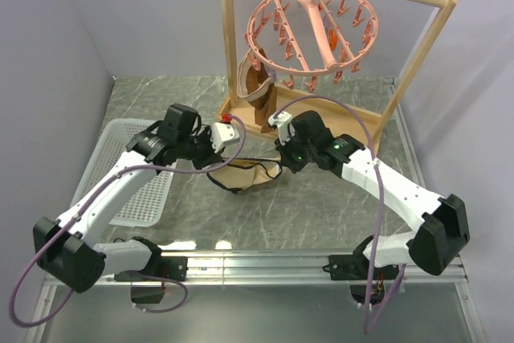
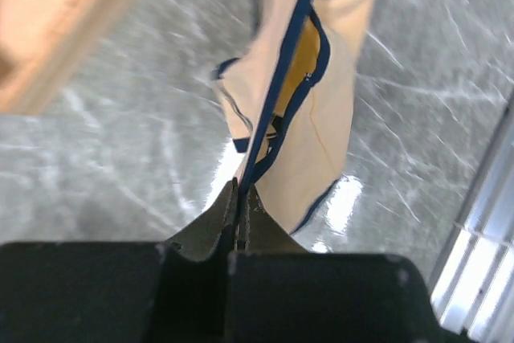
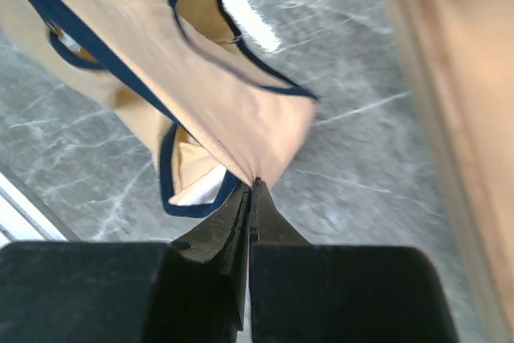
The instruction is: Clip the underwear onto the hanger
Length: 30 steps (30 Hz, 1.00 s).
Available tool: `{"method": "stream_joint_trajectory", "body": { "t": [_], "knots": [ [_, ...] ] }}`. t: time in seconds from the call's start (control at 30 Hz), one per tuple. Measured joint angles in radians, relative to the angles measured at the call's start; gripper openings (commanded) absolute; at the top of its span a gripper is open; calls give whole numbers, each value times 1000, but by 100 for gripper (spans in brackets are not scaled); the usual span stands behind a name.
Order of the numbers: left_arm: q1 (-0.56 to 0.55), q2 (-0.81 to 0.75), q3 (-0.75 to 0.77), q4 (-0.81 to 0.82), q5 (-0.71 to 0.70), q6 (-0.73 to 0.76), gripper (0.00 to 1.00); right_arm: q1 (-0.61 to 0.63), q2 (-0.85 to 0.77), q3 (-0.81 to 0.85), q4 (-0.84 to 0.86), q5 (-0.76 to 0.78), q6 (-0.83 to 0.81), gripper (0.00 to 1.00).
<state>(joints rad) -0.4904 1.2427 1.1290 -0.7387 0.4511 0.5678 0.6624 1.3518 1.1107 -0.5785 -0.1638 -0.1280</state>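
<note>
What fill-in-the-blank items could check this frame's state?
Both the left gripper and the right gripper are shut on the ___.
The hanger hangs from a ___ rack.
The white basket lies on the robot's ___ side.
Missing: underwear, wooden, left.

Left gripper [image 2: 240,192], right gripper [image 3: 254,189], both closed
</note>
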Motion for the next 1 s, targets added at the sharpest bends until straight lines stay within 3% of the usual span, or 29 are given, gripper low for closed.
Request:
{"method": "stream_joint_trajectory", "body": {
  "t": [0.4, 0.6, 0.77, 0.83, 0.9, 1.0],
  "knots": [
    [-2, -49, 109, 111, -175, -91, 0, -30, -62, 127, -13, 106, -73, 0],
    [-8, -67, 96, 66, -70, -56, 0, -31, -179, 16, -17, 83, -129, 0],
    [-76, -138, -25, -38, 45, 52, 4, -14, -216, -142, -51, -17, -191, 0],
    [-129, -148, -77, -95, 83, 102, 8, 19, -201, -188, -93, -63, -222, 7],
    [-190, -142, -128, -148, 106, 151, 11, 63, -169, -202, -156, -113, -256, 28],
    [-275, -127, -210, -223, 109, 216, 11, 107, -135, -198, -245, -146, -317, 44]
  ]
}}
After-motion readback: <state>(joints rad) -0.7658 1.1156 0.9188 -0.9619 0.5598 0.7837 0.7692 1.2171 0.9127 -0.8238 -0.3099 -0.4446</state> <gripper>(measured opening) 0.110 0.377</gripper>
